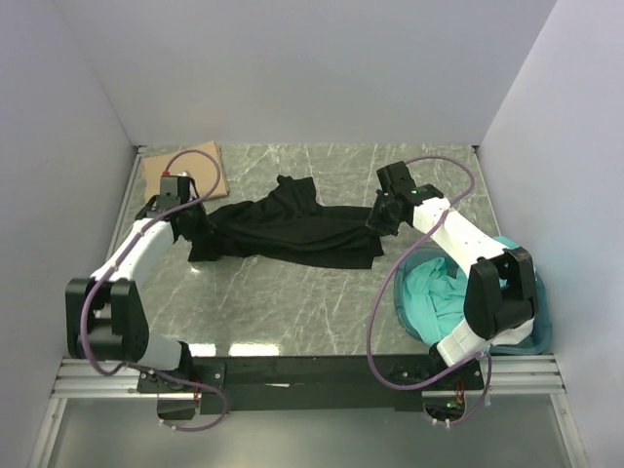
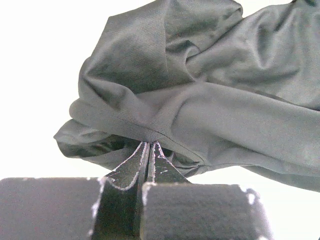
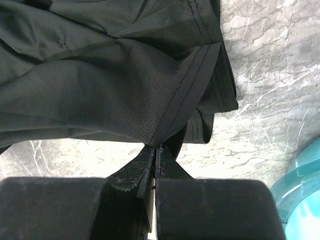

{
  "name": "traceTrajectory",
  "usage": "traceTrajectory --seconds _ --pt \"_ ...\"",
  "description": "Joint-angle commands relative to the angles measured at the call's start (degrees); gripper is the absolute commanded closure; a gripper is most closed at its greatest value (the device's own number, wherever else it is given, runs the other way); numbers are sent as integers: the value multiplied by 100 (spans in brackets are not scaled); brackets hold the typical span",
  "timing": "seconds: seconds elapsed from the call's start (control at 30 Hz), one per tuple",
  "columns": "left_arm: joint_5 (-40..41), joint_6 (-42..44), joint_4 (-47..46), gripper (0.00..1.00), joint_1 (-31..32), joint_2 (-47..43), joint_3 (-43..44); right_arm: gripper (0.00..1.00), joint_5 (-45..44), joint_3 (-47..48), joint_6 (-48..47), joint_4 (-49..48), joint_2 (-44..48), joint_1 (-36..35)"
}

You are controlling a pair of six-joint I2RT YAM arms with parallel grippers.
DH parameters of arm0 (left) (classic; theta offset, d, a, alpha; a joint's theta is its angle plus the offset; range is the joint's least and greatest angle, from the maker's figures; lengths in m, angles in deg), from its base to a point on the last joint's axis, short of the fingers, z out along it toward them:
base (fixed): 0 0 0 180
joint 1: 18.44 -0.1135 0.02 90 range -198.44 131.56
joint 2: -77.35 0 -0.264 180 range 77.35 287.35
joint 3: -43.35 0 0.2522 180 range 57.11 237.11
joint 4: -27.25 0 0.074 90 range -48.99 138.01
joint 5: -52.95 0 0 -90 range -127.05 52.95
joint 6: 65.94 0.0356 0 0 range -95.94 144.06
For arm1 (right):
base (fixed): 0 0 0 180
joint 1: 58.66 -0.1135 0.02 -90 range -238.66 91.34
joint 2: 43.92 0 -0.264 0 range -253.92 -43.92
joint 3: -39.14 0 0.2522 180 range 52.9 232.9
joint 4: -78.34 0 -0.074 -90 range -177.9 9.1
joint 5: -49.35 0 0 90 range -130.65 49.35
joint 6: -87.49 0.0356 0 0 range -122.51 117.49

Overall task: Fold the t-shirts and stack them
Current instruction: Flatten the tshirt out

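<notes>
A black t-shirt [image 1: 288, 232] lies crumpled and stretched across the marbled table [image 1: 292, 307], with the left gripper [image 1: 187, 226] at its left end and the right gripper [image 1: 376, 218] at its right end. A folded tan-brown t-shirt [image 1: 187, 168] sits in the far left corner. Teal t-shirts [image 1: 439, 292] fill a blue tub [image 1: 539, 331] beside the right arm.

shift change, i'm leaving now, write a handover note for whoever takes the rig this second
Left gripper: shut on the black t-shirt, left edge.
Right gripper: shut on its right hem.
Shirt stretched between them at mid-table, crumpled, unfolded.
Done, seemingly: tan t-shirt flat at far left corner.
Left: fold and stack the black one, then the teal t-shirts in the blue tub.
</notes>
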Motion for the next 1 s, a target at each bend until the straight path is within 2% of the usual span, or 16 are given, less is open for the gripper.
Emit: traceTrajectory --seconds 0.0,0.27,0.5,0.57,0.6,0.97 --pt "228 166 368 99 20 -459 -98 100 -53 157 -29 21 146 -29" --pt "228 149 466 97 11 -768 -546 100 -53 87 -38 74 269 -47" --pt "228 140 430 88 2 -724 -661 100 -27 -203 42 -23 392 -65" --pt "228 149 422 91 2 -733 -626 100 -45 -221 59 -23 419 -82" --pt "220 149 430 99 2 -768 -600 100 -53 -221 50 -23 427 -82" --pt "746 351 1229 99 -68 -1286 402 100 -308 437 50 399 656 -73"
